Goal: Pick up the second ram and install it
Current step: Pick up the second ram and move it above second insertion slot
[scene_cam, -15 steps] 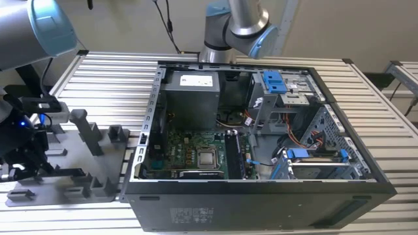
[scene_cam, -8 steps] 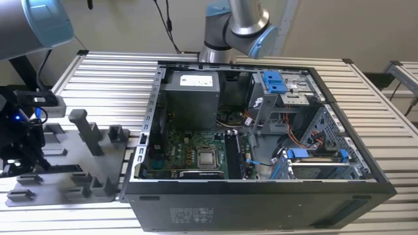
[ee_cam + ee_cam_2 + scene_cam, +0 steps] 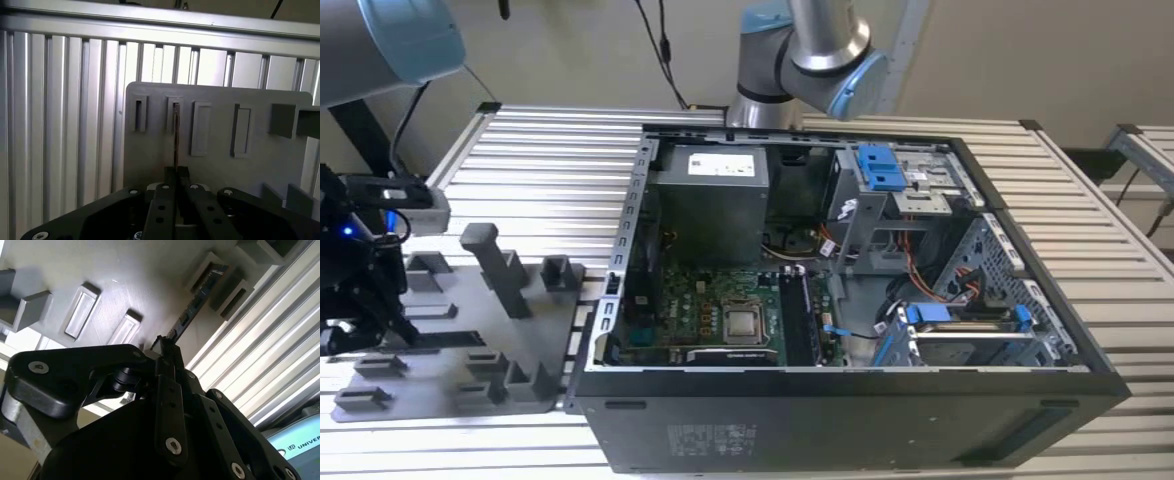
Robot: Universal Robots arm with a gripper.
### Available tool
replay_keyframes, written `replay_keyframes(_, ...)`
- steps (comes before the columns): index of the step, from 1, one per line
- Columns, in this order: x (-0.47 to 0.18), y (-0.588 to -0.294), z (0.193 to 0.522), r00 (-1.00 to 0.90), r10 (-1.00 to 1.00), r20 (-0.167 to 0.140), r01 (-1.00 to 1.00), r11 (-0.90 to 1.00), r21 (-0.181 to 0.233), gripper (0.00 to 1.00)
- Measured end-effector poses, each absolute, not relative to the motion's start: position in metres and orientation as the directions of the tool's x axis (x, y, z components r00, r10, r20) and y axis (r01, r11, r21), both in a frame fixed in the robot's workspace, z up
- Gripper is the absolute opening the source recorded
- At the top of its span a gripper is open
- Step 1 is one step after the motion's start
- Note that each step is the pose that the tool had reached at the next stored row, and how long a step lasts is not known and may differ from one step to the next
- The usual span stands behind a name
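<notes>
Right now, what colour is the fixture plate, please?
The fixture plate is grey, clearest in the first wrist view.

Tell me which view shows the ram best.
The second wrist view: the ram shows its flat side with chips, running from above the fixture slot to the end effector gripping it. The first wrist view shows the ram edge-on, a thin dark line. In the exterior view it is too small to tell.

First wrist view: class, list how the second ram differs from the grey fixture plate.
The second ram is dark; the fixture plate is pale grey. The ram is a thin strip seen edge-on; the plate is broad, with raised holders. The ram stands on edge between the fingers; the plate lies flat. They do not touch.
</notes>
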State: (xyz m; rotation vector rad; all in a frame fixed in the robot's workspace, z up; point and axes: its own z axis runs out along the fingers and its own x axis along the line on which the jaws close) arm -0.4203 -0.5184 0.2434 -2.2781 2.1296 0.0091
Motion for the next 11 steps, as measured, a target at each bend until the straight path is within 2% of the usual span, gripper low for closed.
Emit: replay_keyframes(11, -0.4206, -0.5184, 0.2493, 0.018, -1.000, -0.023, -1.000, -0.018, -0.013, 0.14)
